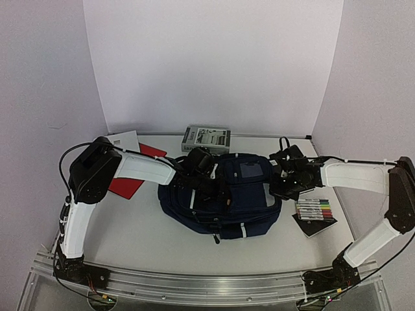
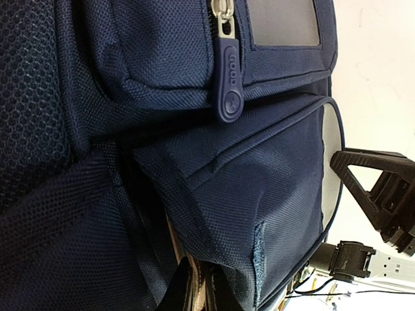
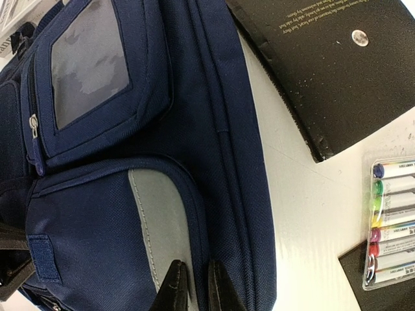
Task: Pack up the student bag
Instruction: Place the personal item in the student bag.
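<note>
Top external view: a navy student bag (image 1: 220,201) lies flat in the middle of a white bench (image 1: 142,233), front pockets facing up. The left arm reaches in from the left, and the left hand (image 1: 202,168) sits on the bag's upper left part. The right arm reaches in from the right, and the right hand (image 1: 285,178) meets the bag's right edge. A red folder (image 1: 130,183) lies left of the bag, partly under the left arm, with a white sheet (image 1: 123,140) behind it. A grey printed box (image 1: 206,138) sits just behind the bag, near the back wall. A marker set (image 1: 314,209) lies to the right of the bag.

Left wrist view: navy fabric fills the picture, with a navy zipper pull (image 2: 229,71) near the top. At the bottom edge, the left hand's black fingers (image 2: 185,291) stand almost together, clamped on something thin at a pocket's opening. A tan strip shows between them; what it is cannot be told.

Right wrist view: the right hand's black fingers (image 3: 172,285) are almost together, pinching the navy rim of the pocket that carries a grey panel (image 3: 162,220). A clear window pocket (image 3: 87,68) lies above it. A black book (image 3: 324,65) rests on the bench just beside the bag.
</note>
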Tool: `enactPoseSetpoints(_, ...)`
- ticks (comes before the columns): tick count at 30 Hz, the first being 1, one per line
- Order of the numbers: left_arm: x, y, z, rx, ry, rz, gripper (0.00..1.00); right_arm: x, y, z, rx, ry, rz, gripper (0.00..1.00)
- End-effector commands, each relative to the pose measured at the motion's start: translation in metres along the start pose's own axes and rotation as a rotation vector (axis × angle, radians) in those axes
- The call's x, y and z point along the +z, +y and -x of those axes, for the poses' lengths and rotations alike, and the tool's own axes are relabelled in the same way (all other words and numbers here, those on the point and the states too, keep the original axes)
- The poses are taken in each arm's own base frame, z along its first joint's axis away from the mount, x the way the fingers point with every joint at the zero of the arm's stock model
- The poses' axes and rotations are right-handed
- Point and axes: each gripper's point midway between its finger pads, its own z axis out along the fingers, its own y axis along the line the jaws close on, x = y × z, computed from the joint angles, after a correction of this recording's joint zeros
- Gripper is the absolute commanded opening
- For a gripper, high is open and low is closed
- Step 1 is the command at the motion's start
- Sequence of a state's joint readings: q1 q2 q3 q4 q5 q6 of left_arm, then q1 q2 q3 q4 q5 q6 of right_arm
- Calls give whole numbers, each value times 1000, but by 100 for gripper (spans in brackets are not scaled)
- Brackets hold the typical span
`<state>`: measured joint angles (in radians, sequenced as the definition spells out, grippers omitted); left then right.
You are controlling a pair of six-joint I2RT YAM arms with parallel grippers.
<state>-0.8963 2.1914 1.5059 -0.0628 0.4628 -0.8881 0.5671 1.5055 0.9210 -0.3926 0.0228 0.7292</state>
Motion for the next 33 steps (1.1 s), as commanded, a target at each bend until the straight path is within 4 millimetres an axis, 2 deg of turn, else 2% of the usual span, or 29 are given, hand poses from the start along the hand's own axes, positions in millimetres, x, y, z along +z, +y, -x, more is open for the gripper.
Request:
enactPoseSetpoints(1, -19, -12, 4, 58, -54, 55, 13, 0, 12, 8, 22, -46, 43, 11)
enactPoseSetpoints(6, -52, -18, 4, 93, -96, 104, 28, -7, 12, 14, 11, -67, 39, 17)
enactPoseSetpoints(12, -91, -20, 3, 97, -142, 141, 41, -35, 21, 32, -23, -126, 52, 31)
enactPoseSetpoints(17, -118, -7, 2, 81, -168, 200, 51, -61, 41, 39, -81, -168, 69, 39)
enactPoseSetpoints(20, -126, 8, 1, 50, -170, 221, 54, -67, 66, 32, -128, -162, 115, 39)
enactPoseSetpoints(23, -128, 22, -1, 7, -163, 223, 55, -59, 95, 16, -189, -121, 146, 36)
enactPoseSetpoints(25, -128, 25, -1, -8, -163, 213, 55, -52, 115, 3, -234, -92, 166, 33)
enactPoseSetpoints(28, -128, 29, -2, -26, -160, 200, 55, -34, 136, -14, -273, -51, 178, 26)
enactPoseSetpoints(33, -129, 33, -3, -45, -160, 184, 54, -12, 151, -28, -293, -9, 185, 19)
